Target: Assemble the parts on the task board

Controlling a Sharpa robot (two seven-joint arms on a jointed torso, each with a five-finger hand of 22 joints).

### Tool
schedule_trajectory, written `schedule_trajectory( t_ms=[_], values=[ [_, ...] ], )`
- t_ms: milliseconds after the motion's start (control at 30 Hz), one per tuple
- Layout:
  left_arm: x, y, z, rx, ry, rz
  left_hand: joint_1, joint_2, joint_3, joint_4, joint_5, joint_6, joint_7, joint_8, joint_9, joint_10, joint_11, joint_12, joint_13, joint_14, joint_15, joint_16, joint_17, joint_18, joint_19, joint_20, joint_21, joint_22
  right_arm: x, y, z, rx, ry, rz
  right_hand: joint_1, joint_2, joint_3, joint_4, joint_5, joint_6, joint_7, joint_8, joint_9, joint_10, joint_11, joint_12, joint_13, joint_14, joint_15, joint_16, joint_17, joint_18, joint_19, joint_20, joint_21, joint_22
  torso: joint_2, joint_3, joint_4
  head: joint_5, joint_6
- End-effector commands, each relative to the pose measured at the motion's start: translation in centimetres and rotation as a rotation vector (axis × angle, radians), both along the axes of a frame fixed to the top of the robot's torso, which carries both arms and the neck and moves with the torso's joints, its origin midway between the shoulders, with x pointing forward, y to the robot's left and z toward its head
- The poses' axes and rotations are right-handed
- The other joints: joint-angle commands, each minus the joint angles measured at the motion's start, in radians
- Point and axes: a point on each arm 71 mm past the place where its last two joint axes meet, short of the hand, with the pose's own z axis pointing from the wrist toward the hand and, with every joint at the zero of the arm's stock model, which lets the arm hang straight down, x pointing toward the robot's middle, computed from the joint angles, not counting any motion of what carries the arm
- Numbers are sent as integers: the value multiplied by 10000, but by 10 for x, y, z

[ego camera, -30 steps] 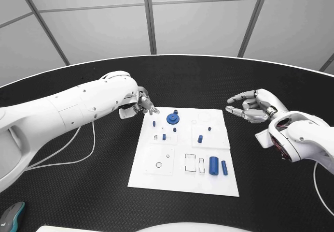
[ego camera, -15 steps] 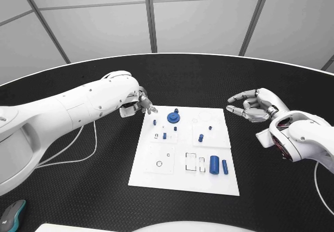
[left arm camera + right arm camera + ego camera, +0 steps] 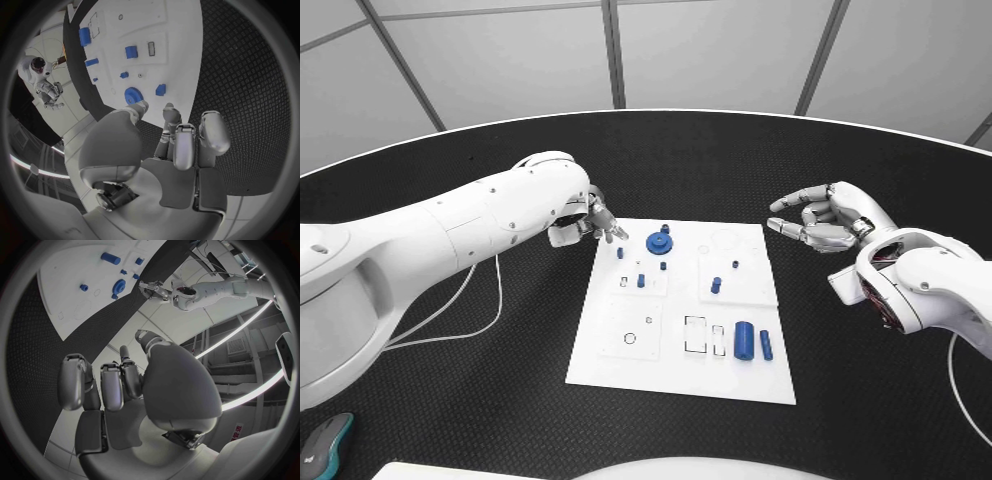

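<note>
Head view: the white task board lies in the middle of the black worktop, a little wider across the frame than up and down. The left hand, fingers loosely spread and holding nothing, hovers at the board's upper left corner, probably lined up for the small blue block there. The right hand, fingers curled and empty, waits off the board's upper right. Two blue cylinders lie lengthwise at lower right.
</note>
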Motion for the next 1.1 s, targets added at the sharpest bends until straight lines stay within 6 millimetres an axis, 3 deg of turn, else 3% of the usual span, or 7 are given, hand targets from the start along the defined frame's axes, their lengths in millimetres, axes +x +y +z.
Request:
schedule_trajectory(
  t_ms=[33,1100],
  values=[
    [-1,-2,-2,-35,21,-23,-102,-25,-65,5,-36,57,1,-11,-18,56,-18,44,9,813,71,53,1708,44,55,-3,66,4,0,0,0,2,0,9,-7,-72,43,41,45,-95,0,56,-14,30,-5,-23,872,587,-90,-43,577,90,0,-53,-38,512,10,-4,1,-8,-20],
    [-3,-6,-12,-25,260,-102,171,208,-121,-37,-9,289,-88,126,-143,238,-99,233,177,817,5,60,1719,-6,182,-31,208,278,0,2,0,13,13,48,-52,-82,59,66,58,-101,-7,80,-21,40,-11,-13,879,587,-94,-52,584,86,11,-55,-40,520,2,-3,7,-67,-155]
  ],
)
